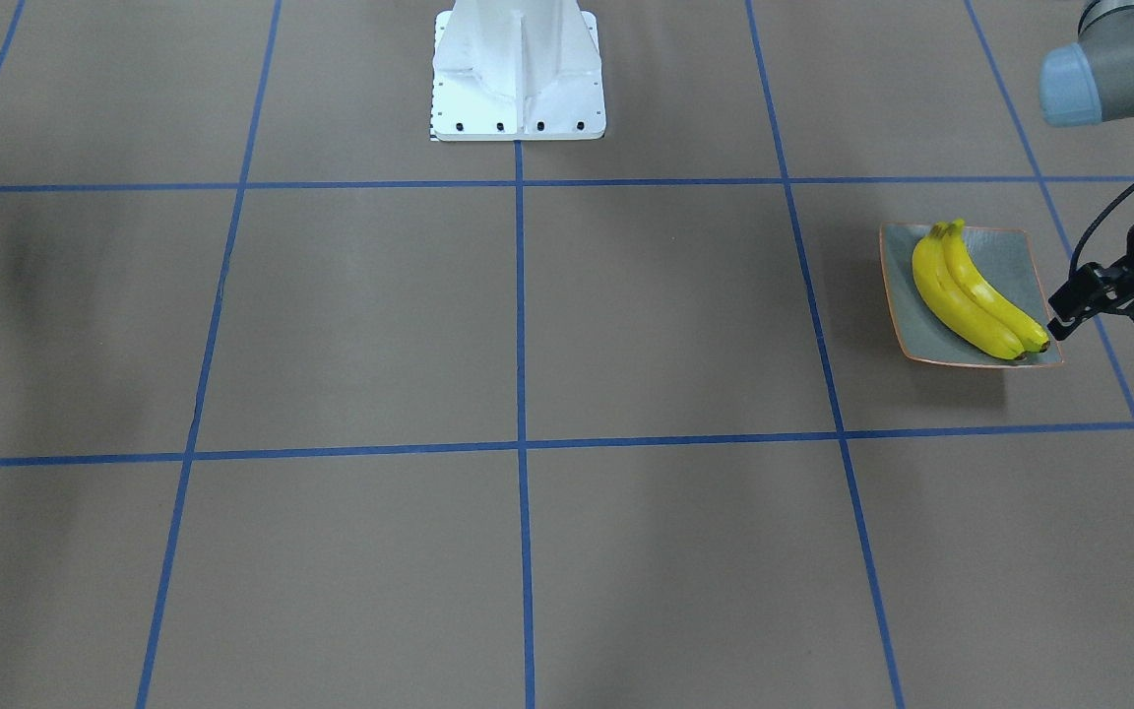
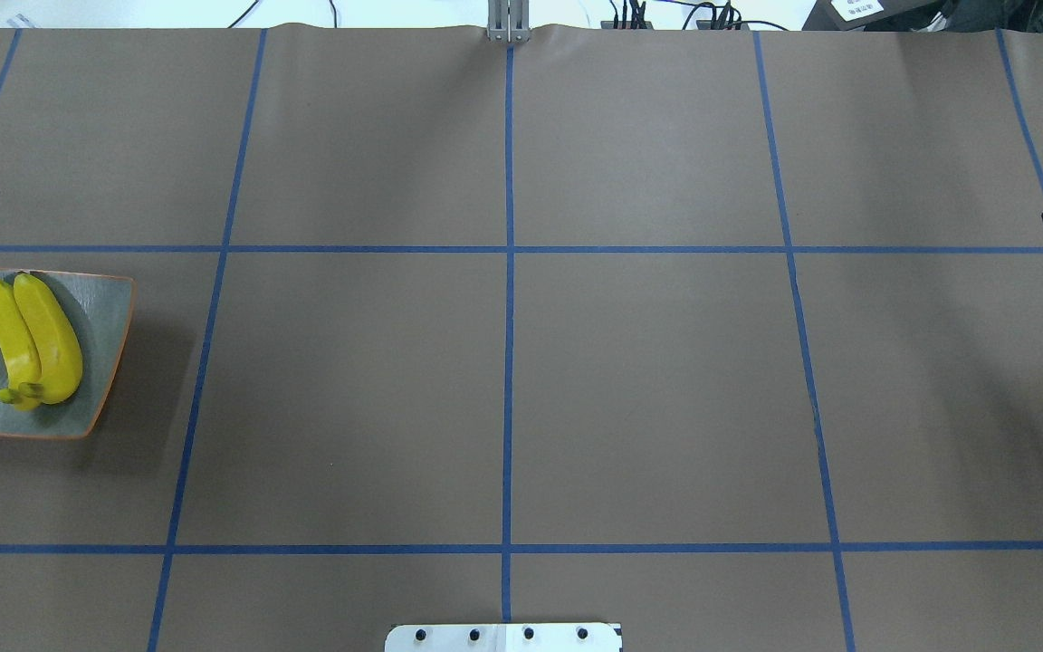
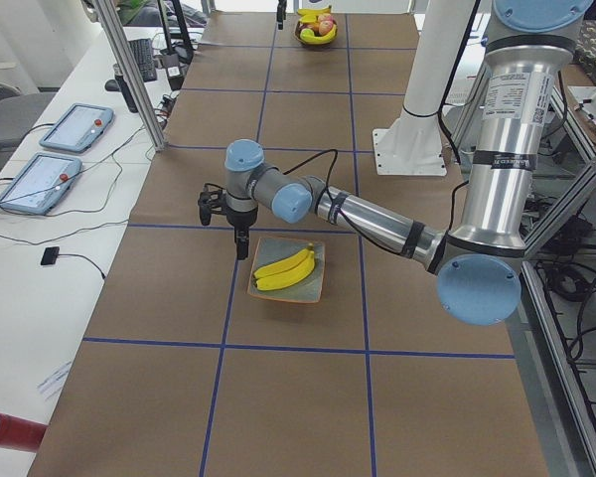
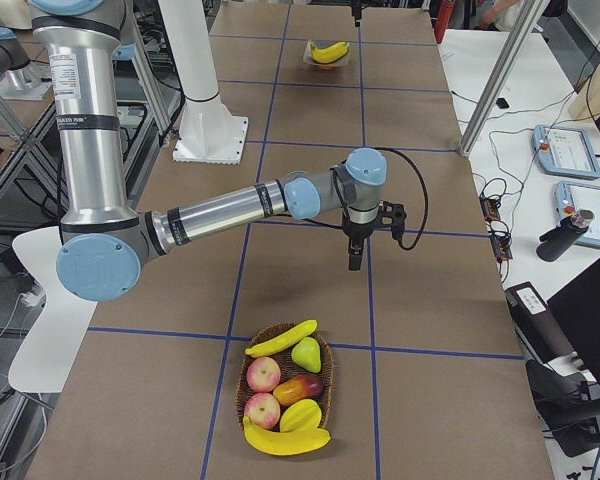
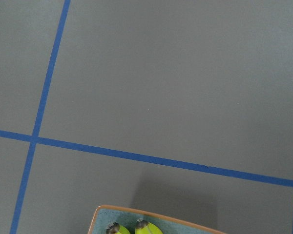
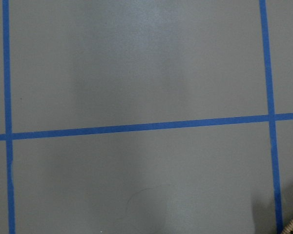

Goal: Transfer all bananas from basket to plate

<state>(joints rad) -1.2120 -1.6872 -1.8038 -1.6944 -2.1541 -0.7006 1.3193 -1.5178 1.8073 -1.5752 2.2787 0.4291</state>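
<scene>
Beyond the basket, right end effector hovers, fingers spread wide, likewise left end effector; best grasp the rim banana mid-length, crosswise.

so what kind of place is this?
Probably a robotics lab: two industrial arms at a paper-covered table gridded with blue tape, and teach pendants on the side bench.

bananas 4 | plate 1 | basket 1 | arms 2 | pendants 2
</scene>
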